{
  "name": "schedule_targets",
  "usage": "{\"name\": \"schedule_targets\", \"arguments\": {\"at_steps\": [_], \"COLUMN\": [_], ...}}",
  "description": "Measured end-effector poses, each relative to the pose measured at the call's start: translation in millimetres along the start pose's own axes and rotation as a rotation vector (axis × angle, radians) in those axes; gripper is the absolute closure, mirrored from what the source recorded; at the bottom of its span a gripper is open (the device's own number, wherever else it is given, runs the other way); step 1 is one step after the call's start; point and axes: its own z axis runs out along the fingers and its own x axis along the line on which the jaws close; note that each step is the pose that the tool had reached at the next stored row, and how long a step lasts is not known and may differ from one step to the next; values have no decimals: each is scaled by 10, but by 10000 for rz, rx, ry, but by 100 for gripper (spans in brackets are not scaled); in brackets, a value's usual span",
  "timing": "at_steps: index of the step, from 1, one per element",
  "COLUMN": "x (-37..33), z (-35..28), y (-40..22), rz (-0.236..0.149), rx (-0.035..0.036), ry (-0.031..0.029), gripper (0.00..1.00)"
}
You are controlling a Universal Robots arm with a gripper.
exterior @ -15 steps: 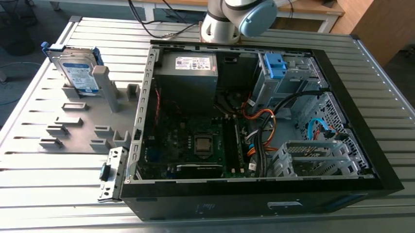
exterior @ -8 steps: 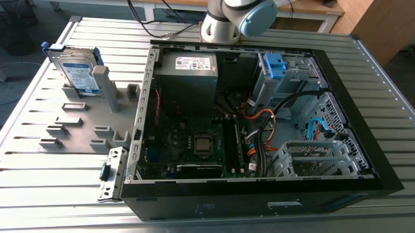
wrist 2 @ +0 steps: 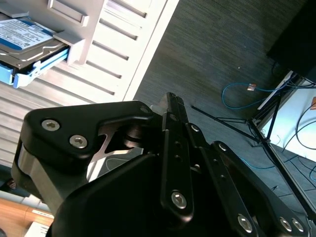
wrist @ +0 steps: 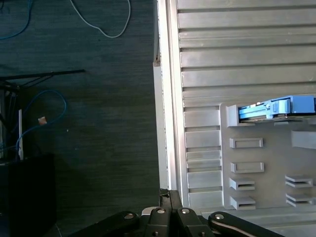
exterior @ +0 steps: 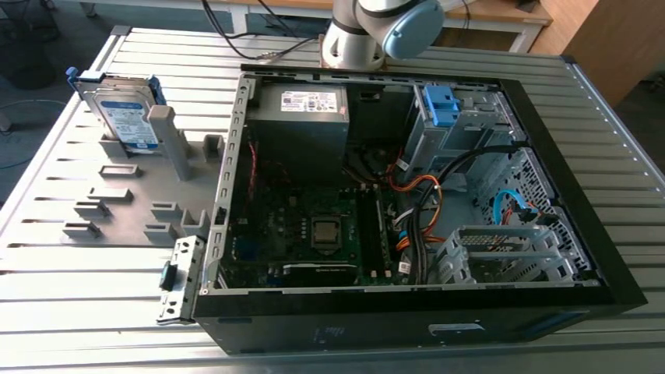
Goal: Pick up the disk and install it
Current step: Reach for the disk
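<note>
Disk [exterior: 124, 109] stands on edge in a slot of the grey fixture plate [exterior: 124, 202], label outward, blue carrier around it. From my end it is well apart from the gripper [wrist: 168, 195]. In both wrist views it sits off to one side of the tips, past a run of empty slots, with nothing touching it.

I read the gripper as closed on nothing, its tips meeting at one point. It hangs high, about over the table [exterior: 603, 156] edge, with the dark floor [wrist: 98, 123] on the far side from the disk.

What worries me:

- **Closed jaws:** if I bring them in like this they cannot straddle the disk. They would butt its edge and could tip it or wedge it crooked in the slot.
- **Upright post:** the post [exterior: 164, 128] stands just beside the disk, so a finger coming down on that side could strike it and push the grasp off centre.
- **Plastic carrier:** a grip on the carrier alone may flex or slip. The disk could then swing or drop, and the floor is close beyond the table edge.
- **Crowded case:** inside the open computer case [exterior: 416, 312], orange and black cables [exterior: 421, 187] lie close to the drive cage [exterior: 468, 125]. A tilted disk could snag them or jam at the cage mouth.
</note>
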Motion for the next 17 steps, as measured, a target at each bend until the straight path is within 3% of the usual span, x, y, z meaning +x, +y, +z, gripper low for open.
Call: {"name": "schedule_targets", "arguments": {"at_steps": [17], "x": [103], "z": [-3], "y": [-8], "rz": [0], "rx": [0], "ry": [0], "gripper": [89]}}
